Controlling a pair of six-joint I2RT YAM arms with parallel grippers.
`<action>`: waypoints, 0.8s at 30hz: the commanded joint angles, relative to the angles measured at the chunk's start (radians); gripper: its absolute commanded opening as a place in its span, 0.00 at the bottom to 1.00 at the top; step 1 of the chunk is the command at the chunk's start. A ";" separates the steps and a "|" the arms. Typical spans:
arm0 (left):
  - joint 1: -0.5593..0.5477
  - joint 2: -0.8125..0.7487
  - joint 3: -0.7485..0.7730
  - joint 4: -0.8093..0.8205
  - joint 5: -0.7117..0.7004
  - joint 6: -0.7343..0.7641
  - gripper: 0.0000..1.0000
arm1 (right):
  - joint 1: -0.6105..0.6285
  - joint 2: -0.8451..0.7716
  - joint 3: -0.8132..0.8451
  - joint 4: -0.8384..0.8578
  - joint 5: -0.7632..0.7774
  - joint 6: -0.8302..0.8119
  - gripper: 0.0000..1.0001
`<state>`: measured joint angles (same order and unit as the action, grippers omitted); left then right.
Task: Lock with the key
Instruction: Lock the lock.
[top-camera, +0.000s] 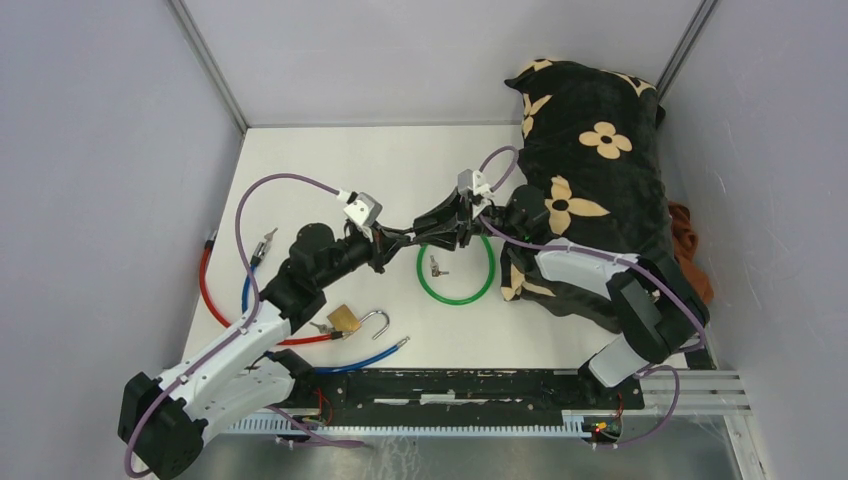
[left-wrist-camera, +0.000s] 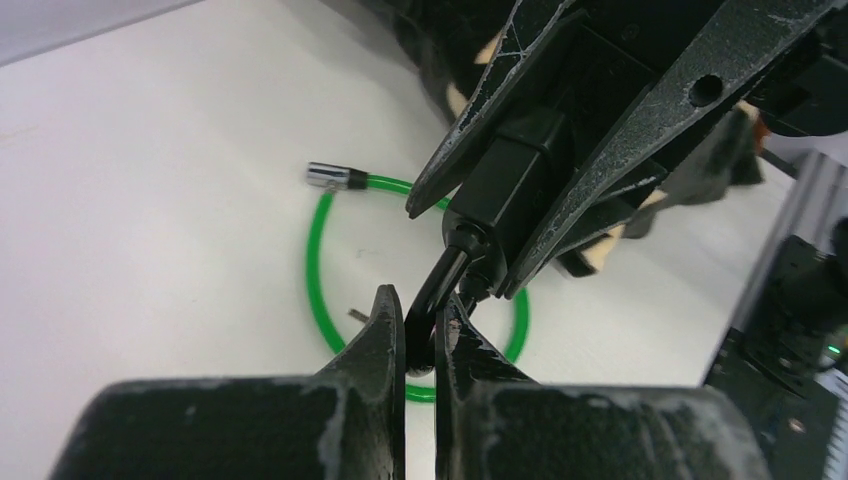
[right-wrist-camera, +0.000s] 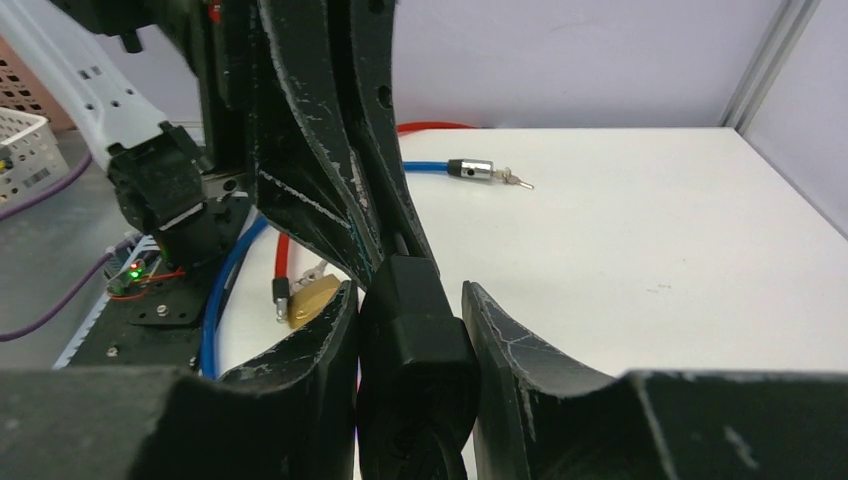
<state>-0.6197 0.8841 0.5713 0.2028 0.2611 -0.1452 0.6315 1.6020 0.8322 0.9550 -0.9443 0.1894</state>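
Observation:
Both arms meet above the green cable loop (top-camera: 487, 280). My right gripper (right-wrist-camera: 408, 290) is shut on a black lock body (right-wrist-camera: 415, 330), which sits upright between its fingers. My left gripper (left-wrist-camera: 424, 310) is shut on a thin black key (left-wrist-camera: 440, 290) whose far end runs into the bottom of the black lock (left-wrist-camera: 515, 185). In the top view the left gripper (top-camera: 412, 238) and right gripper (top-camera: 432, 230) are tip to tip, and they hide the lock and key. A small loose key (top-camera: 436, 267) lies inside the green loop.
A brass padlock (top-camera: 344, 319) with its shackle open lies near the left arm, beside a red cable (top-camera: 207, 290) and a blue cable (top-camera: 360, 360). A black flowered cushion (top-camera: 590, 150) fills the right side. Grey walls enclose the table.

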 joint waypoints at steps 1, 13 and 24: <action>-0.202 -0.019 0.260 0.487 0.686 -0.252 0.02 | 0.153 -0.030 -0.077 0.014 -0.120 -0.048 0.00; -0.155 -0.014 0.257 0.440 0.652 -0.211 0.02 | 0.189 -0.109 0.018 -0.226 -0.088 -0.223 0.00; -0.154 -0.033 0.258 0.392 0.486 0.025 0.02 | 0.242 -0.079 0.051 -0.205 -0.086 -0.213 0.00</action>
<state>-0.6327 0.8223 0.6762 0.1234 0.6369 -0.1352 0.6243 1.4086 0.8616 0.8276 -1.1751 0.1139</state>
